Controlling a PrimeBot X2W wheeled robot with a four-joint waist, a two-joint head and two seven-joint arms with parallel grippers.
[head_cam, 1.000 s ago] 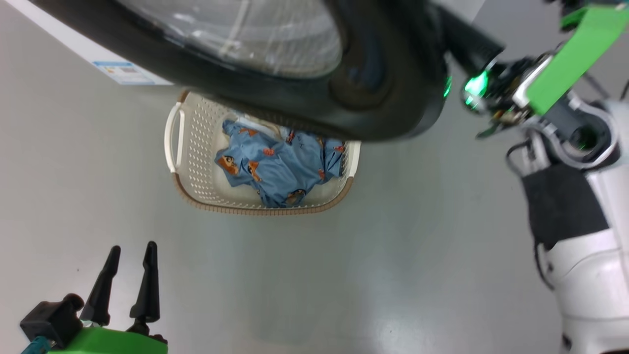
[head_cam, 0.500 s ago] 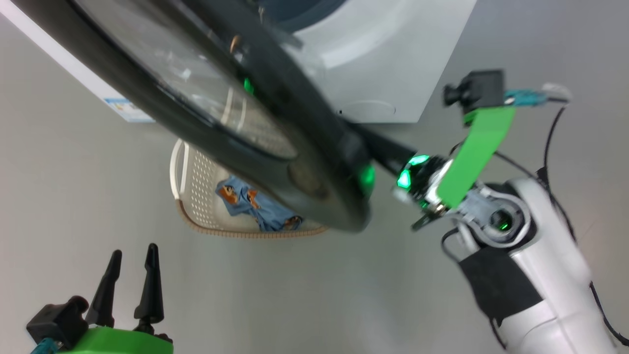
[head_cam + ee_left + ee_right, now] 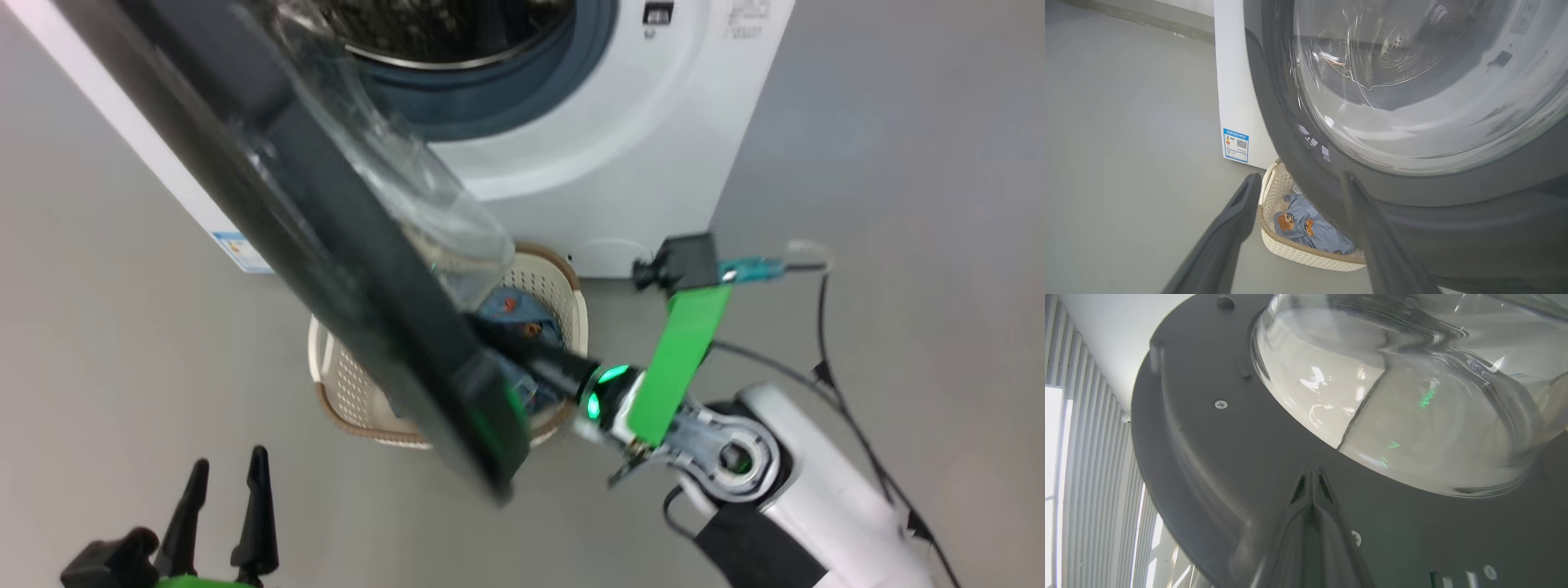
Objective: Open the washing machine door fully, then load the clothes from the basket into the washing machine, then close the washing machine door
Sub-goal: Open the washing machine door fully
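1. Swung part open, edge-on, from upper left to bottom centre of head view: door (image 3: 326, 245). Probably not fully open yet.
2. Pressed together, pinching nothing: right gripper (image 3: 1312, 477), tips against the door's dark inner rim just under the glass bowl (image 3: 1412, 396), bottom centre of right wrist view.
3. Spread wide and empty: left gripper (image 3: 229, 469), lower left of head view, well apart from the door.
4. Lying in basket (image 3: 343, 392), centre of head view, in front of machine (image 3: 637, 147): clothes (image 3: 510, 310), partly hidden by the door.
5. Risk: sliding off the smooth rim onto the curved glass. Bare push, no grip, so easy loss of contact.
6. Risk: knocking the basket with the right arm, low and just beside it. Can't tell the clearance.
7. Risk: stopping short of fully open, leaving drum (image 3: 433, 24) half blocked for loading.
8. Risk: bouncing back off the hinge stop if shoved too hard.
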